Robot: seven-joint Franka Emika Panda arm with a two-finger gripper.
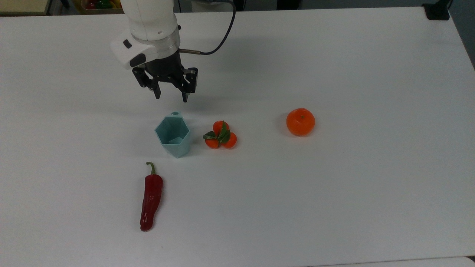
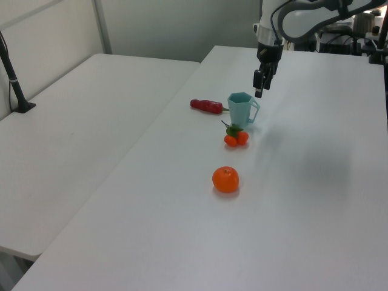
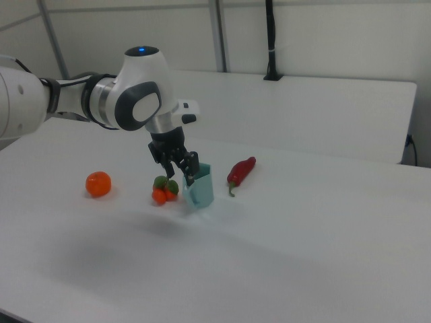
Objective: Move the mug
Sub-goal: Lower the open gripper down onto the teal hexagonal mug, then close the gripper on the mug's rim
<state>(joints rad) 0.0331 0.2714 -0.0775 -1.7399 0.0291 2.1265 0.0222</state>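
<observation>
The mug is a pale teal faceted cup standing upright on the white table, its small handle tab pointing toward the top view's upper edge. It also shows in the left view and the right view. My gripper hangs open and empty a short way beyond the mug's handle side, fingers pointing down. In the left view the gripper hovers just above the handle side of the rim. In the right view the gripper partly overlaps the mug.
A cluster of small tomatoes with leaves lies close to the mug on the top view's right. Farther right sits an orange. A red chili pepper lies nearer the front edge. A second table adjoins.
</observation>
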